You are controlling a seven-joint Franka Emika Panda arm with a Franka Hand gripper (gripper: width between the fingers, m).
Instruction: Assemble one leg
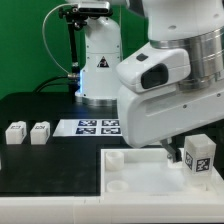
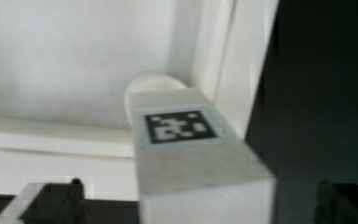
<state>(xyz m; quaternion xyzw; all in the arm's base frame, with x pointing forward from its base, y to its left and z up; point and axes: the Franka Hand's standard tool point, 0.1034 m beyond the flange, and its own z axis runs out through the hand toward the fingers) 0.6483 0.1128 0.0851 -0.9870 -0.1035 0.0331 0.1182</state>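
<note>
A: One leg point(image 2: 190, 150) sits dead centre between the fingers point(image 2: 48, 196) in the wrist view. Gripper point(image 2: 194, 196) is spread, gap showing on both sides, nothing clamped.
B: Long axis?
A: Runs straight away from the wrist, along the approach line. Far end meets the panel point(image 2: 69, 70) right by its edge. Tag faces the wrist cam.
B: Ext. view agree?
A: Yep. Leg point(image 1: 199, 153) stands upright, approx 4 o'clock from frame centre, by the near edge of the panel point(image 1: 135, 175). One of the fingers point(image 1: 171, 150) is just at its 9 o'clock, the other is hidden. Can't tell if the leg is seated in a socket.
B: So what does the next move turn on?
A: My guess: no sideways fix needed, the leg's centred, so only the closing line matters.
B: Farther back?
A: Marker board point(image 1: 98, 126) at approx 10 o'clock of the leg. Two spare legs point(image 1: 27, 132) are out at 9 o'clock, close together, on the black table point(image 1: 40, 160). Arm base point(image 1: 100, 65) is behind, toward 12.
</note>
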